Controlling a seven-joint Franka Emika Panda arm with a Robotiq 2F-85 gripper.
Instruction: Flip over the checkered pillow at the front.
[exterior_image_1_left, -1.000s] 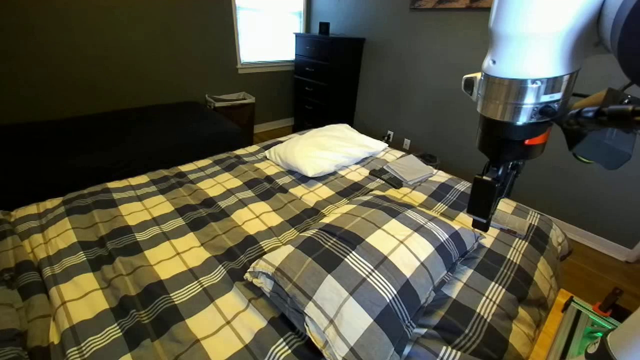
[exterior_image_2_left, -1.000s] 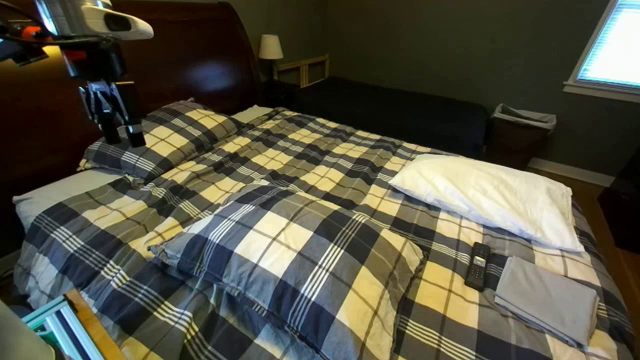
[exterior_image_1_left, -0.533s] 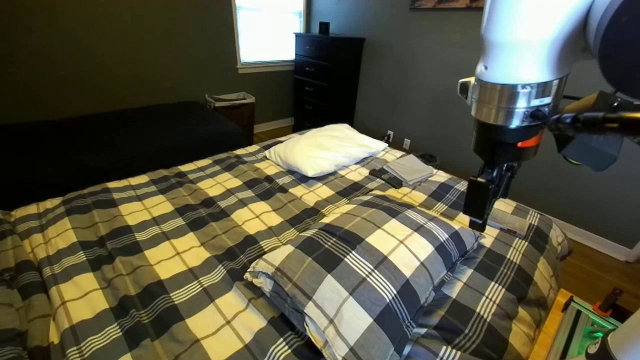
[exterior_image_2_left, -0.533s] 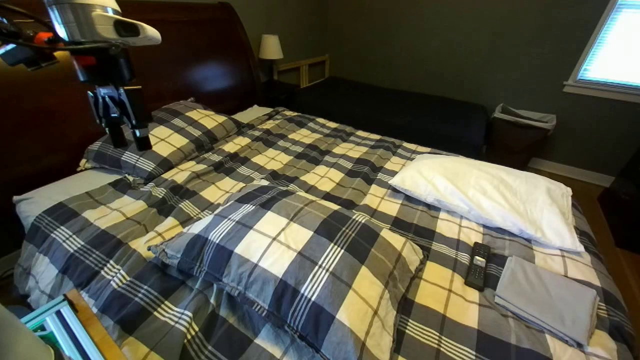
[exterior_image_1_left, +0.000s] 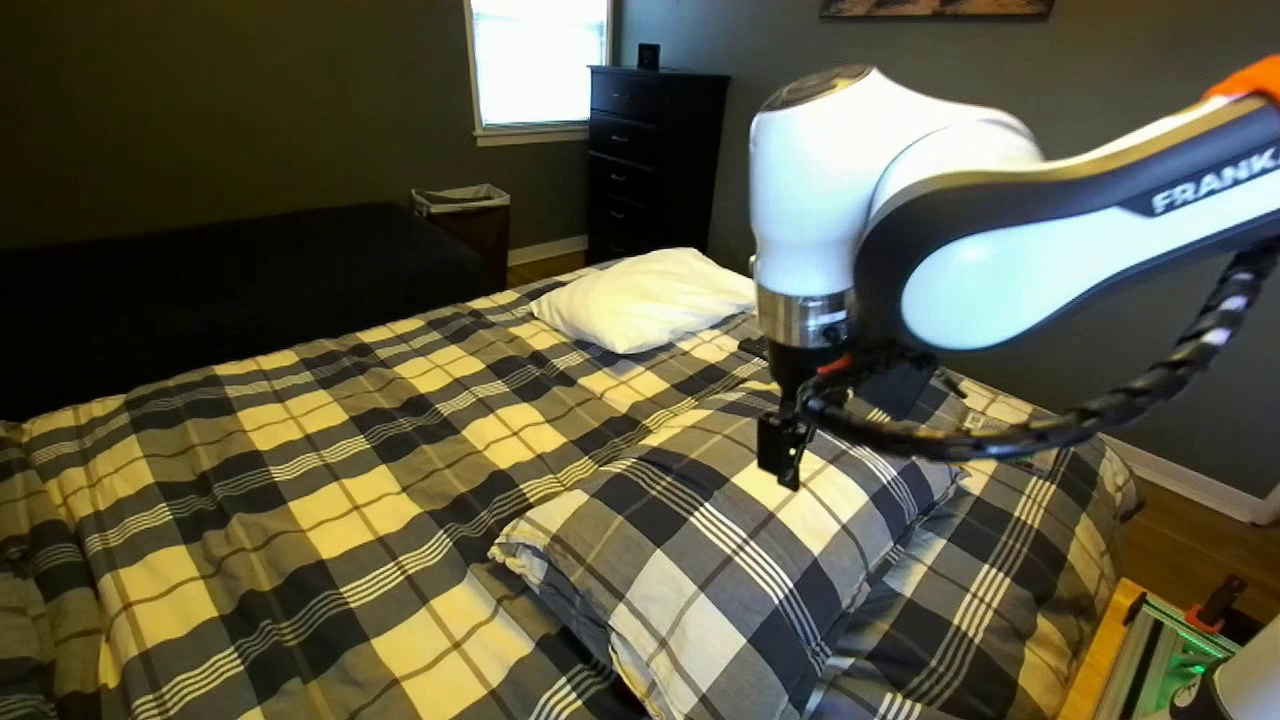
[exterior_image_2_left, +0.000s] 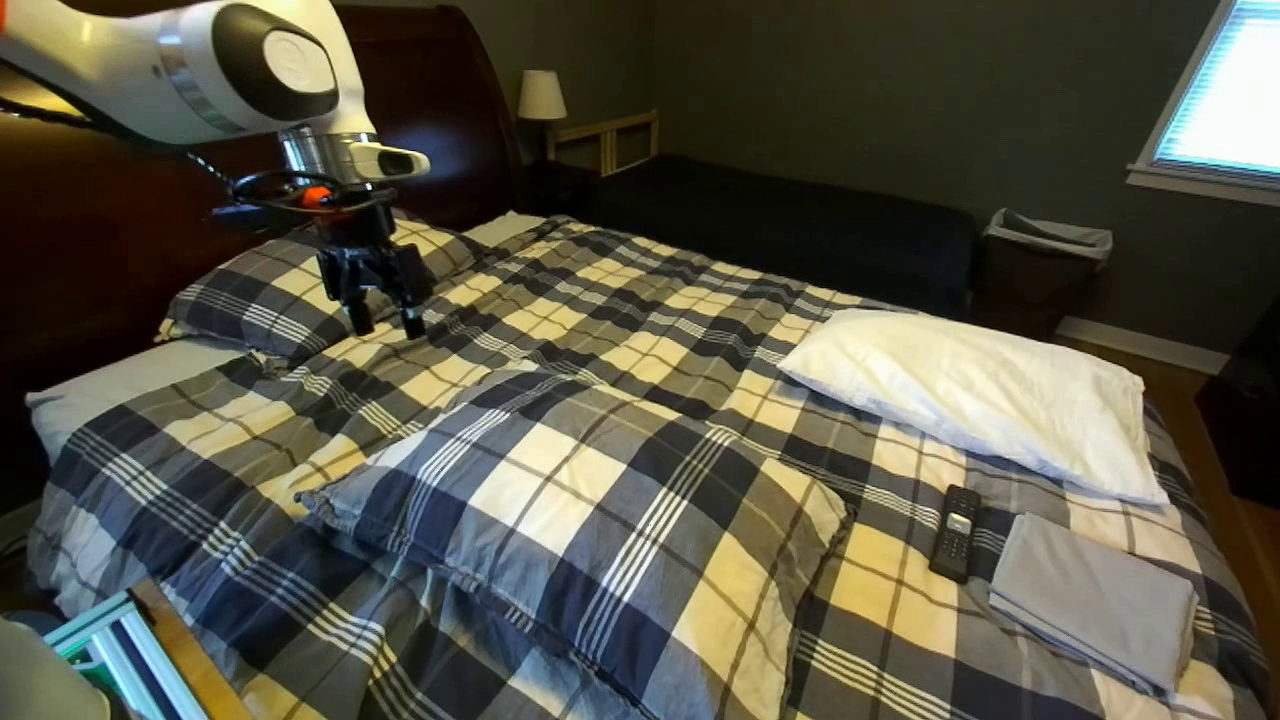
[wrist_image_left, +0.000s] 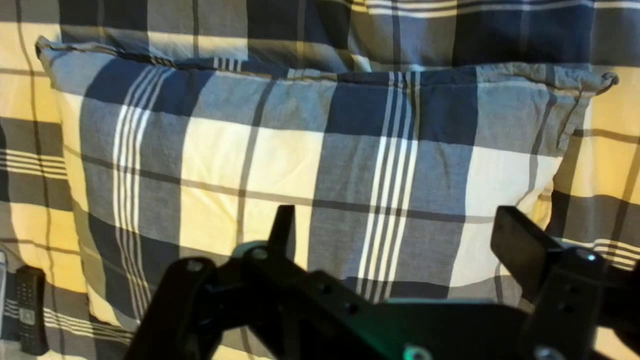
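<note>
The checkered pillow (exterior_image_1_left: 700, 580), in navy, grey and white plaid, lies flat on the bed and shows in both exterior views (exterior_image_2_left: 590, 510). In the wrist view the pillow (wrist_image_left: 255, 160) fills most of the picture behind the fingers, with its seamed edge toward the top. My gripper (exterior_image_1_left: 782, 465) hangs pointing down above the bed and is apart from the pillow. It also shows in an exterior view (exterior_image_2_left: 387, 325), up toward the headboard side. In the wrist view its two fingers (wrist_image_left: 396, 209) are wide apart with nothing between them.
A plain white pillow (exterior_image_2_left: 970, 395) lies farther along the plaid bedspread (exterior_image_1_left: 300, 480). A black remote (exterior_image_2_left: 957, 535) and a folded grey cloth (exterior_image_2_left: 1095, 600) lie beside the checkered pillow. Another plaid pillow (exterior_image_2_left: 260, 290) is by the headboard (exterior_image_2_left: 420, 130). A wood-edged platform (exterior_image_2_left: 190, 650) stands at the bedside.
The arm has reached farther over the bed: the gripper moved left in an exterior view, right and lower in the opposite exterior view. The fingers stay apart. The pillow has not moved.
</note>
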